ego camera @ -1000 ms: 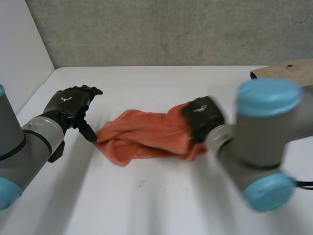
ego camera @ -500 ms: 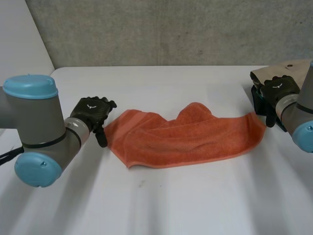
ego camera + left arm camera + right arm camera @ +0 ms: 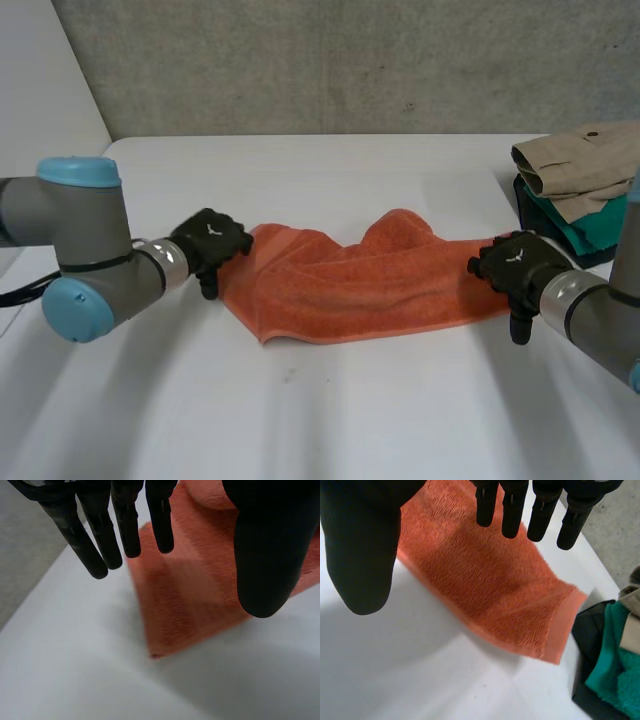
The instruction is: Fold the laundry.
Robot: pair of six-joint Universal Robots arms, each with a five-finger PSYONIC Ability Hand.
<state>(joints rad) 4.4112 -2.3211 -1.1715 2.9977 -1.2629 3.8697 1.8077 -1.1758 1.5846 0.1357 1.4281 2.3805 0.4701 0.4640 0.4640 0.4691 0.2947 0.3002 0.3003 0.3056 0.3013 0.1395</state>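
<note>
Orange terry towel [image 3: 370,285] lies stretched sideways across the middle of the white table [image 3: 330,420], rumpled, with a raised hump along its far edge. The left hand [image 3: 212,240] sits at the towel's left end, by its far corner. In the left wrist view its fingers [image 3: 125,525] are straight and spread well away from the thumb [image 3: 262,555], with the cloth's corner below them and nothing gripped. The right hand [image 3: 515,265] is at the towel's right end. In the right wrist view its fingers [image 3: 512,510] are likewise straight, held apart from its thumb above the short hemmed edge, holding nothing. Whether either hand's fingertips touch the cloth, I cannot tell. At the table's far right, just past the towel's right end, a beige garment [image 3: 580,160] rests on a teal cloth [image 3: 570,225].
</note>
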